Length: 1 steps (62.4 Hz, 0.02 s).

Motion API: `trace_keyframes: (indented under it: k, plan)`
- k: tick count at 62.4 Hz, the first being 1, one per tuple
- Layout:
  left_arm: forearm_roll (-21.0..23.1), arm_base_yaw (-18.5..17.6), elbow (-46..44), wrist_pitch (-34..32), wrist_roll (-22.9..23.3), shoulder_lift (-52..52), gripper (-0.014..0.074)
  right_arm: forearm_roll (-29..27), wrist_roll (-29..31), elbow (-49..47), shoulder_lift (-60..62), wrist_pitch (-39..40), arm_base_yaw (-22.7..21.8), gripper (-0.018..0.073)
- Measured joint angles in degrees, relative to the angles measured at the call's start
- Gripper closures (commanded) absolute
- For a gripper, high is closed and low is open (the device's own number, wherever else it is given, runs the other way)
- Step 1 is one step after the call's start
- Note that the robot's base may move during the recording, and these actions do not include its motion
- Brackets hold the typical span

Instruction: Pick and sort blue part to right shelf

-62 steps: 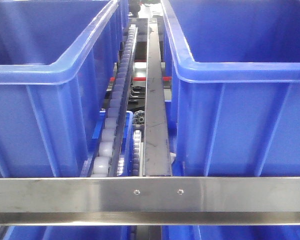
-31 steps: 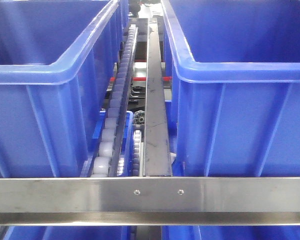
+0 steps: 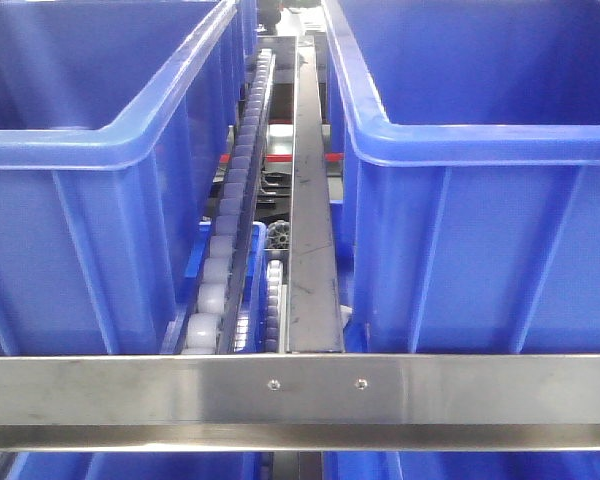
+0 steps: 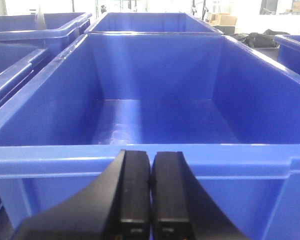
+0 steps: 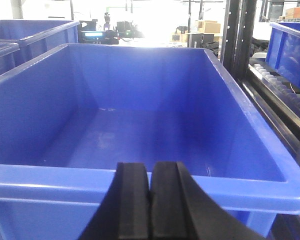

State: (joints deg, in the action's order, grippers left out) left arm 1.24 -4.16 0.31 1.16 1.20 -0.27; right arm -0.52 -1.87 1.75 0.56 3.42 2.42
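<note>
Blue bins fill your shelf view — blue part not visible anywhere. Left gripper and right gripper both pressed together, holding nothing, each at a bin's near rim.

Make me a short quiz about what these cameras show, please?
1. True or false: the left end effector holds a part.
2. What lies inside the bin ahead of the right end effector?
3. Between the two bins, the front view shows: A rollers, B rope, C cloth.

Key: 1 false, its fingers are shut on nothing. 2 nothing visible. 3 A.
</note>
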Motion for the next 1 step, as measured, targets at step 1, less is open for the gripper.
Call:
trace_keyframes:
  k: [1]
  plan:
    - [0.0, 0.0, 0.0, 0.0, 0.0, 0.0, 0.0462, 0.0, 0.0, 0.0, 0.0, 0.0, 0.0, 0.051]
